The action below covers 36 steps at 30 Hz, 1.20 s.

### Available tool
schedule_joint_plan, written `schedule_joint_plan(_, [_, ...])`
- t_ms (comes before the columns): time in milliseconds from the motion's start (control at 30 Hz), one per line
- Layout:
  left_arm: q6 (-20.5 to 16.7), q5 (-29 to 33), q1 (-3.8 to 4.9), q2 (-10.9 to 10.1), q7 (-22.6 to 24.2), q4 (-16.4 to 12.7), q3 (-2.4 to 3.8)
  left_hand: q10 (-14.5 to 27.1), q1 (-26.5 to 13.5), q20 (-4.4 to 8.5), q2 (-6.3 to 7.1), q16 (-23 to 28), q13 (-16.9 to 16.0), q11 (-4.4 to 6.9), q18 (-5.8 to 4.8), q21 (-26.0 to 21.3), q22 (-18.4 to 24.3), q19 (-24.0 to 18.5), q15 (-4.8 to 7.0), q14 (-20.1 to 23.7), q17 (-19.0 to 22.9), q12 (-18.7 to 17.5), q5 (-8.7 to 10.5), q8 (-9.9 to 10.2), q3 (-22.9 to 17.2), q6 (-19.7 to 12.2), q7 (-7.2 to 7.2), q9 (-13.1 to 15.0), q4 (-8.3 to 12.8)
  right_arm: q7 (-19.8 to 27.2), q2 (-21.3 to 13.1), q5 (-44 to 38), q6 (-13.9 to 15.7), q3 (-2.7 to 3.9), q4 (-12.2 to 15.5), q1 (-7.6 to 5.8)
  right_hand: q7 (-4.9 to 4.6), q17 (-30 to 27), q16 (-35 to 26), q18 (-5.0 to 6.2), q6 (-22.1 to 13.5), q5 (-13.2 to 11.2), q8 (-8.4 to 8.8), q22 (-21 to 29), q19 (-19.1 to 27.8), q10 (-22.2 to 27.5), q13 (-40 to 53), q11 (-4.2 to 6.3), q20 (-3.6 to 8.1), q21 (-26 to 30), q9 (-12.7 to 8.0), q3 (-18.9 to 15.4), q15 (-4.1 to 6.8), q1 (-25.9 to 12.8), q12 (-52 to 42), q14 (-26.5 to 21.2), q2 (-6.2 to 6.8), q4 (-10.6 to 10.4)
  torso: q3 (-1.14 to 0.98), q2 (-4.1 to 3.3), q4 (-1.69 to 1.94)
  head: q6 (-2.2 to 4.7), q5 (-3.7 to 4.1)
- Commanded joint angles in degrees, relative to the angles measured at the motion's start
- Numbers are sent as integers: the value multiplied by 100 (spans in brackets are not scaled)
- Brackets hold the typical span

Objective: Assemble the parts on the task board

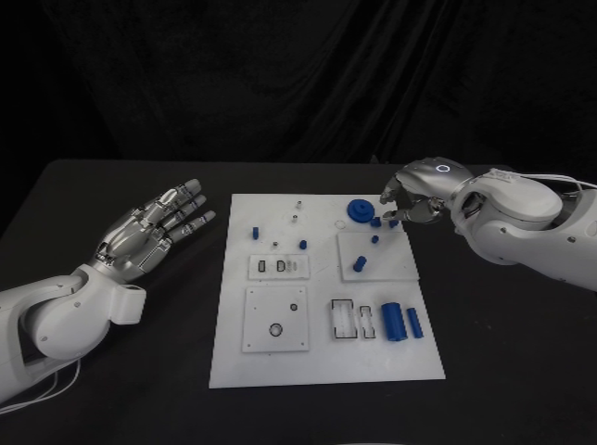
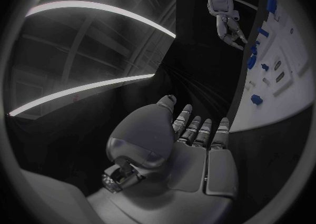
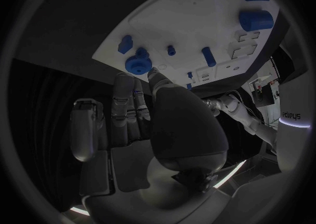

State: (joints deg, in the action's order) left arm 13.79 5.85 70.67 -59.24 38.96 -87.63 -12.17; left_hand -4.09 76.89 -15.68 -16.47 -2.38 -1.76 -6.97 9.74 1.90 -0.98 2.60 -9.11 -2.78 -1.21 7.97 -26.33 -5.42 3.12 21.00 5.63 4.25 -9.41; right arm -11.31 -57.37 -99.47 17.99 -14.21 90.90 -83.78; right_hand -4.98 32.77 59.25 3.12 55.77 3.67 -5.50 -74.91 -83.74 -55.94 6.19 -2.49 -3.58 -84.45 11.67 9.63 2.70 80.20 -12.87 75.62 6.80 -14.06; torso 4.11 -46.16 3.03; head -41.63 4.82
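From the head view, my left hand (image 1: 152, 232) lies at middle left of the frame, palm sideways, its fingers (image 1: 185, 206) spread wide and holding nothing, above the black tabletop (image 1: 513, 371) just left of the white board (image 1: 325, 366). My right hand (image 1: 416, 197) comes in at upper right, its fingers curled narrow over the board's far right corner, their tips right by a blue gear (image 1: 362, 209). I cannot tell whether they touch it. Small blue pegs (image 1: 359, 263) lie on a raised square at the board's right, and 2 blue cylinders (image 1: 394, 322) lie side by side at lower right of the board.

From the left wrist view, my left hand (image 2: 191, 150) fills the lower middle, fingers straight and apart, with nothing in them. The board (image 2: 289, 97) curves along the right edge, and my right hand (image 2: 231, 31) hangs at upper right beside it.

From the right wrist view, my right hand (image 3: 141, 124) rises through the middle. One fingertip reaches close under the blue gear (image 3: 138, 66) at the board's edge; whether it grips the gear I cannot tell. The board (image 3: 191, 18) sits at the upper right with pegs (image 3: 208, 56) and a thick cylinder (image 3: 255, 20) on it.
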Motion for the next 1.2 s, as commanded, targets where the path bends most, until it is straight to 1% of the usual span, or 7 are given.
schedule_joint_plan(33, [70,22,-8,13,408,-3,6,31,32,-35,-14,12,3,-2,58,-26,6,-13,-50,5,6,14,-27,4,-38,-29,12,5,8,-367,45,-422,6,3,-4,45,27,-21,-8,-84,0,-34,-12,-850,-95,48,17,18,-1,55,35,-84,12,-93,-20,-15,44,-18,-4,-1,7,-8,10])
schedule_joint_plan(233, [77,22,-12,20,405,4,6,33,29,-37,-16,14,3,-3,58,-27,6,-14,-52,7,7,12,-29,6,-47,-38,12,3,12,-593,145,-692,-89,4,-25,111,64,-140,-96,-43,-23,-37,-1,-736,6,237,62,40,10,182,135,-221,20,-235,9,-105,104,-116,-1,-4,8,-6,23])
schedule_joint_plan(500, [86,22,-18,28,404,12,6,33,29,-37,-16,14,3,-3,58,-27,6,-14,-52,7,7,12,-29,6,-47,-38,12,3,12,-827,284,-895,-288,4,-82,205,32,-261,-183,10,-151,112,66,-583,146,483,149,11,-12,362,230,-232,-7,-183,-11,-239,111,-109,2,-3,5,-8,29])
schedule_joint_plan(600, [91,22,-21,32,403,15,6,33,29,-37,-16,14,3,-3,58,-27,6,-14,-52,7,7,12,-29,6,-47,-38,12,3,12,-875,344,-937,-349,5,-123,245,30,-253,-175,18,-166,370,76,-565,165,561,226,13,-17,400,300,-207,-15,-116,-78,-272,63,-47,3,-1,4,-6,31])
schedule_joint_plan(733, [98,22,-25,33,401,17,6,33,29,-37,-16,14,3,-3,58,-27,6,-14,-52,7,7,12,-29,6,-47,-38,12,3,12,-913,409,-961,-415,5,-173,288,26,-255,-171,22,-171,613,84,-558,173,621,291,5,-22,425,356,-187,-21,-77,-138,-295,19,19,3,1,4,-5,26])
schedule_joint_plan(1067, [112,22,-35,37,393,31,6,33,29,-37,-16,14,3,-3,58,-27,6,-14,-52,7,7,12,-29,6,-47,-38,12,3,12,-993,497,-975,-570,5,-240,348,25,-251,-166,28,-163,665,82,-544,186,631,311,7,-21,445,374,-185,-24,-81,-158,-297,5,34,1,0,4,-23,18])
schedule_joint_plan(1200, [118,22,-38,43,390,35,6,36,23,-39,-17,11,4,-6,58,-27,6,-14,-56,4,6,12,-30,8,-65,-42,14,3,19,-1000,524,-976,-629,5,-278,354,20,-249,-161,30,-187,865,109,-544,188,693,352,1,-20,461,396,-148,-33,-37,-191,-314,-43,111,-1,-2,9,-21,23])
